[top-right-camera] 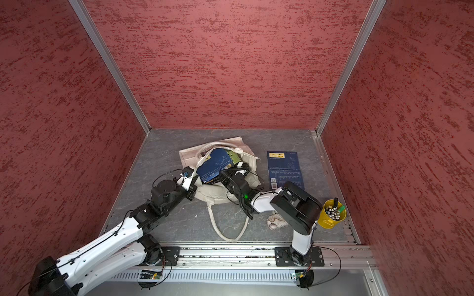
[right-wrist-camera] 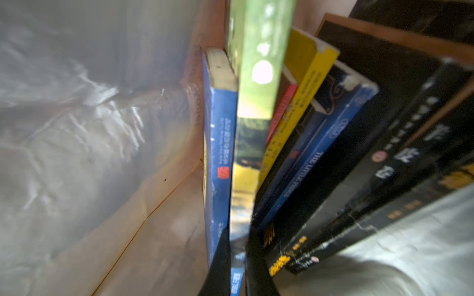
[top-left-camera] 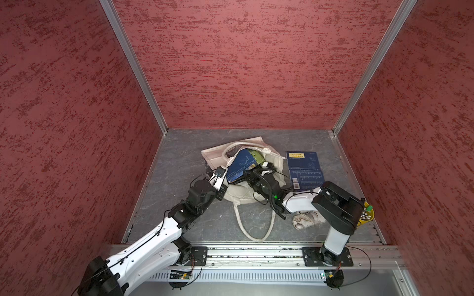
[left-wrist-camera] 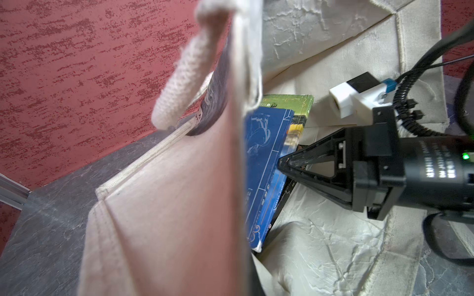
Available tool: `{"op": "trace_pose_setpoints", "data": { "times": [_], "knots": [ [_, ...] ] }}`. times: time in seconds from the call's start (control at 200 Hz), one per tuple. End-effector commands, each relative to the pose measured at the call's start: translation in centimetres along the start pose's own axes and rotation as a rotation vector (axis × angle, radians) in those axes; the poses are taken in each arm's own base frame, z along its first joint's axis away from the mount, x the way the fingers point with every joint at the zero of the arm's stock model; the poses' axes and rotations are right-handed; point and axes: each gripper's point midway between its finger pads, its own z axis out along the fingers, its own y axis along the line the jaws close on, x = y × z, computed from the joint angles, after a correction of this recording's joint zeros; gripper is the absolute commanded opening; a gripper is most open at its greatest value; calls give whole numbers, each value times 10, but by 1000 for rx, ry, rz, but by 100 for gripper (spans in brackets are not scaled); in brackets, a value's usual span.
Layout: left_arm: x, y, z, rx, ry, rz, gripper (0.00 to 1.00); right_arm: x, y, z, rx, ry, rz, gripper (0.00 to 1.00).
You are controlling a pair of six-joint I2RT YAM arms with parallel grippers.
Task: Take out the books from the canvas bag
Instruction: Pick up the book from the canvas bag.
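Red mottled walls [top-left-camera: 230, 64] on three sides of a grey marbled tabletop [top-left-camera: 179, 179] in both top views. At the centre, cream canvas bag [top-left-camera: 213, 153] slumped flat with the mouth gaping open, one loop handle [top-left-camera: 255, 238] trailing across the surface toward the robot's rail. Inside the mouth, books [top-left-camera: 243, 160] in a tilted stack, blue cover [top-left-camera: 237, 170] uppermost, green cover [top-left-camera: 257, 156] peeking out behind it. Just beside the bag on the right arm's side, flat on the surface and outside the fabric, a dark blue book [top-left-camera: 304, 169] with a small yellow label. Near the right arm's base, white patterned pouch [top-left-camera: 306, 220] and yellow bucket [top-right-camera: 325, 221] full of pens. Left gripper [top-left-camera: 224, 190] at the bag's near rim, clamped tight on the fabric. Right gripper [top-left-camera: 248, 171] reaching into the mouth, tips at the edge of the stack.

From the left wrist: bag fabric pulled up close across the lens, own fingers hidden behind it. Beyond, blue cover over the green one inside the bag, right gripper's jaws drawn together to a point against the blue cover's edge.

From the right wrist, close and blurred: spines fanned out in blue, green, yellow and black with orange lettering. Two black fingers [right-wrist-camera: 218, 266] nearly touching, a thin book edge caught in the slit between them; impossible to tell which book
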Motion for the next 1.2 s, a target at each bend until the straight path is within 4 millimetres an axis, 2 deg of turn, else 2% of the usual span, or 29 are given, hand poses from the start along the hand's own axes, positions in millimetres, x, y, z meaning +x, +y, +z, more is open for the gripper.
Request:
{"op": "trace_pose_setpoints", "data": {
  "times": [0.0,0.14,0.24,0.471,0.611,0.641,0.691,0.907,0.987,1.077,1.192],
  "knots": [
    [-43,4,-8,0,-159,-38,0,-19,26,-17,-28,-63,-62,0],
    [-42,5,-7,-1,-156,-40,1,-27,33,-31,-8,-77,-90,0],
    [-43,5,-7,0,-158,-41,1,-25,37,-31,-10,-62,-118,15],
    [-43,6,-7,-6,-156,-42,3,-19,38,-19,-60,-5,-88,31],
    [-42,6,-7,-8,-156,-41,3,-18,34,-11,-72,15,-70,33],
    [-43,6,-8,-7,-157,-41,3,-17,34,-10,-78,19,-62,35],
    [-43,6,-8,-8,-157,-42,4,-15,30,-8,-77,30,-53,45],
    [-41,5,-7,-5,-152,-42,4,-15,20,1,-63,21,-18,44],
    [-42,6,-7,-7,-155,-42,4,-13,8,7,-30,24,-2,38],
    [-42,7,-8,-11,-155,-42,4,-12,-5,10,-18,22,22,35],
    [-42,7,-7,-12,-156,-43,5,-16,-8,13,-9,2,11,32]
  ]
}}
